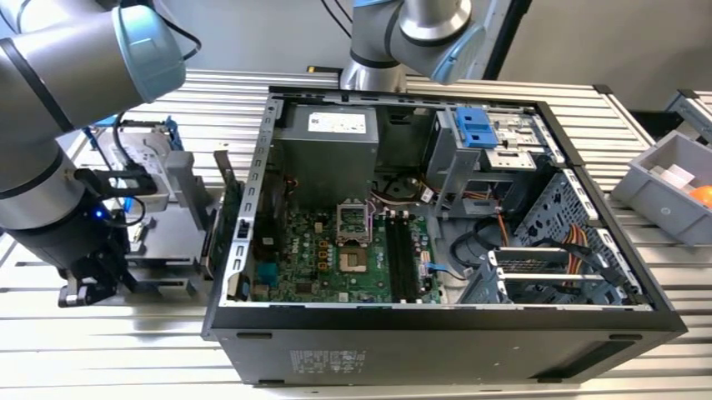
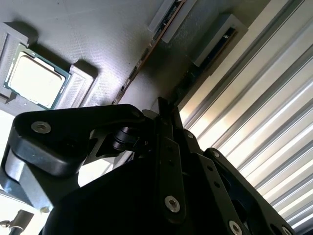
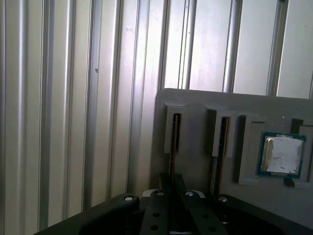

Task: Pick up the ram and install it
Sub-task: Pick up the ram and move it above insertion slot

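The arm (image 1: pixel 45 158) stood at the exterior view's left as thick grey links with pale blue joint caps, bent downward over the tabletop's (image 1: pixel 145 367) edge on that side, while another of its grey joints (image 1: pixel 401 37) stood at the far edge. Its wrist (image 1: pixel 78 233) pointed steeply down, with the black gripper (image 1: pixel 83 290) low over the surface. In both wrist views the gripper (image 3: pixel 172 177) (image 2: pixel 163 104) showed its fingers (image 3: pixel 179 188) lying close together, a mere slit between them.

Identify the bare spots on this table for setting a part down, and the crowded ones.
Free: table slats at the exterior view's lower left, between the arm and computer case. Crowded: inside the case, and around the grey fixture.
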